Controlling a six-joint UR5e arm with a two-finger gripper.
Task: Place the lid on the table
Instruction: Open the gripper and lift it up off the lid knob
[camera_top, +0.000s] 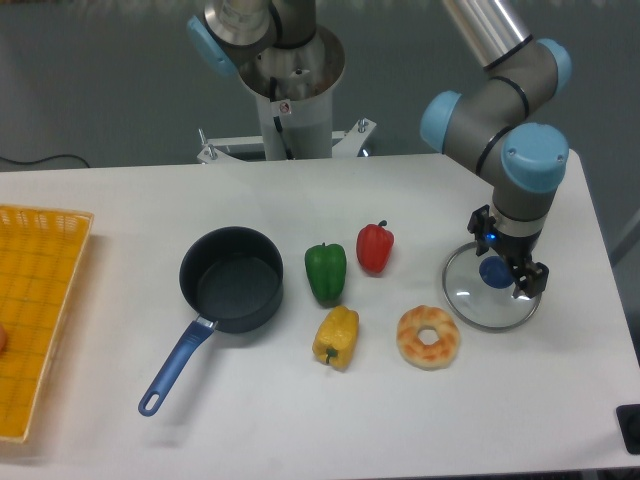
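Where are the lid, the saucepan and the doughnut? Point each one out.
lid (470, 300): fixed camera view, on the clear glass left of the knob.
saucepan (232, 286): fixed camera view, on the dark inside bottom.
doughnut (412, 338): fixed camera view, on the glazed ring's left side.

No text, brand or number can be read. A small red-and-white sticker (284, 107) is seen on the arm's base column (292, 115), but its content is too small to be made out.

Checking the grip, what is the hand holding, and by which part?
The hand is holding nothing; it is open above the lid's blue centre knob, clear of the table.
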